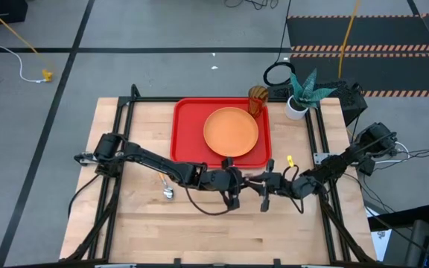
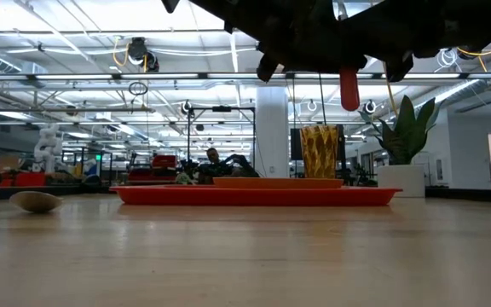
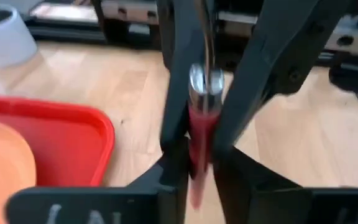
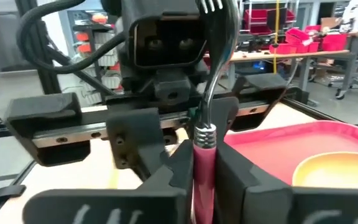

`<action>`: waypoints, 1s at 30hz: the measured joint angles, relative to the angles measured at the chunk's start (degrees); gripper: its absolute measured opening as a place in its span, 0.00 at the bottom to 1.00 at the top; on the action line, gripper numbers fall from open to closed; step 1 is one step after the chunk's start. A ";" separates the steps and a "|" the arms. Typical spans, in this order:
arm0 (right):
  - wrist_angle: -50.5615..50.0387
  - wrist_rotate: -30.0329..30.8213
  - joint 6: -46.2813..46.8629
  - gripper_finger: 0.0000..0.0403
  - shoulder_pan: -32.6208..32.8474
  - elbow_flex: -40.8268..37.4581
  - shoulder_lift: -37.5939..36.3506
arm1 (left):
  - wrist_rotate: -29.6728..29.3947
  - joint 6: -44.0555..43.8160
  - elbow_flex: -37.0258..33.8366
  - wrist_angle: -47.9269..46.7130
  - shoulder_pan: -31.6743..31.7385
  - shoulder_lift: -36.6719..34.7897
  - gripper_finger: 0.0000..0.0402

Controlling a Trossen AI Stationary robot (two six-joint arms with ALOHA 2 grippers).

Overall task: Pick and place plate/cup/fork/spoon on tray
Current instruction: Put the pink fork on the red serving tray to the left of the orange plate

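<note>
**Two grippers meet around a pink-handled fork above the table**

In the overhead view, the two dark robot arms reach toward each other in the lower centre of the frame, just below a large bright red rectangular plastic tray (image 1: pixel 221 132). The left gripper (image 1: pixel 236 181) and the right gripper (image 1: pixel 265 184) nearly touch, tip to tip.

Both wrist views show the small fork with silver metal tines and a pink-red plastic handle (image 4: pixel 205 146) standing upright between dark fingers. The right gripper is clenched on the handle. In the left wrist view the left gripper's fingers also sit close against the handle, though a firm grip cannot be told. In the table-level view the handle's end hangs down from the grippers at the upper centre, clear of the wood.

A round flat orange plastic plate (image 1: pixel 231 131) lies on the tray. A small translucent amber-brown tumbler (image 1: pixel 257 100) stands at the tray's upper right corner. A small spoon with a silver bowl (image 1: pixel 167 192) lies on the light wooden table (image 1: pixel 140 231), left of the grippers. A white pot with a green plant (image 1: pixel 299 98) stands right of the tray.
</note>
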 joint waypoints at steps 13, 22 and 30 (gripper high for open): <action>-4.18 28.16 -10.28 0.06 6.84 -0.03 -4.53 | 0.43 -2.35 -0.06 -7.05 -0.71 -4.18 0.48; -6.71 34.64 -5.59 0.07 4.49 -0.02 0.52 | -12.46 -0.99 -0.02 1.65 -0.46 -4.21 0.49; -4.80 34.33 -6.38 0.09 1.62 0.00 2.47 | -15.98 2.55 -0.04 8.74 1.43 -3.36 0.49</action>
